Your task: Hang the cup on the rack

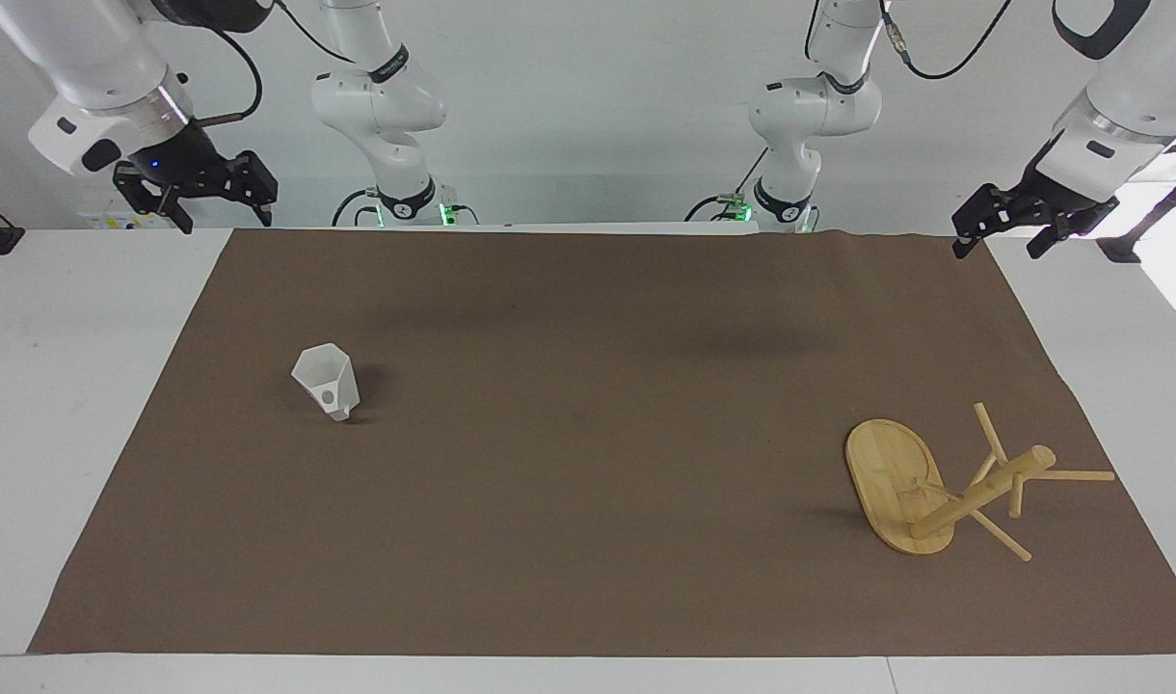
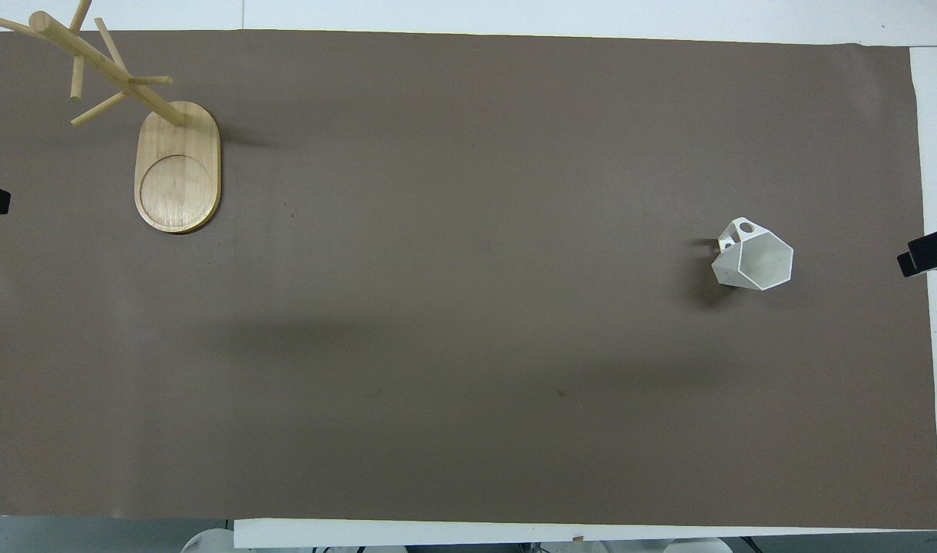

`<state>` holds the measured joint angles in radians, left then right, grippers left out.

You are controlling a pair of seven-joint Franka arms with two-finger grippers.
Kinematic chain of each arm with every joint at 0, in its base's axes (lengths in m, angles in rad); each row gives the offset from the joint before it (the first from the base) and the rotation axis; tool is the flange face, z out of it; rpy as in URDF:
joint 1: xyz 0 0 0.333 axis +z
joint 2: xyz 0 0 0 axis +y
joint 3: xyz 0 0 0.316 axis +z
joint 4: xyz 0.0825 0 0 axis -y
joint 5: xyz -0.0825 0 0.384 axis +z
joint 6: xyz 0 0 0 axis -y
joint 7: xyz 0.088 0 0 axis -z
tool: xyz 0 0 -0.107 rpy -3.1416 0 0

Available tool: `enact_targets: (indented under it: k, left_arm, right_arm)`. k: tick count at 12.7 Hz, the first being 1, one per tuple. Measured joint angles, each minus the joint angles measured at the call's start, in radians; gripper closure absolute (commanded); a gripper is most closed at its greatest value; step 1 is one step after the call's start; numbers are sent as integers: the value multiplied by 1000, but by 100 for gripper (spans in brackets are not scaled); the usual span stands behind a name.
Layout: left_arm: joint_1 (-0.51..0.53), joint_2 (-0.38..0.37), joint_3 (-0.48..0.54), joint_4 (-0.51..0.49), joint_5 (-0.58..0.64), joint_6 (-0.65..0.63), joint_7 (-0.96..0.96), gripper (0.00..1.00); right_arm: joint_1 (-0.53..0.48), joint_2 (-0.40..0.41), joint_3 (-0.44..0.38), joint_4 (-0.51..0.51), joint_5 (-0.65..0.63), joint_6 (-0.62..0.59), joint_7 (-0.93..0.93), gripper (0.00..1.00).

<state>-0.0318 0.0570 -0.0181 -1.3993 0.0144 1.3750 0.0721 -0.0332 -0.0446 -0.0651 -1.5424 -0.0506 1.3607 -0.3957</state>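
Right gripper [image 1: 195,204], fingers spread and empty, hangs over the mat's [image 1: 588,578] edge, well apart from the cup [image 1: 326,382].

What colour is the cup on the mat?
White, with a small dark mark on its side; the cup shows best in the facing view.

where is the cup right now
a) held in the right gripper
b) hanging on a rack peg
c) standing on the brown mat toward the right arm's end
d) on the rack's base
c, the cup stands on the brown mat toward the right arm's end, well apart from the rack, and neither the right gripper nor the left gripper holds it.
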Motion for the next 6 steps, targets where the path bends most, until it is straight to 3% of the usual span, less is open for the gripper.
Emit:
enact_targets:
  k: [3, 6]
  left_arm:
    - [0, 0, 0, 0, 0, 0, 0, 0]
    - [0, 0, 0, 0, 0, 0, 0, 0]
  right_arm:
    - [-58, 7, -6, -6, 6, 101, -442, 1]
    - [-230, 99, -11, 13, 173, 135, -910, 0]
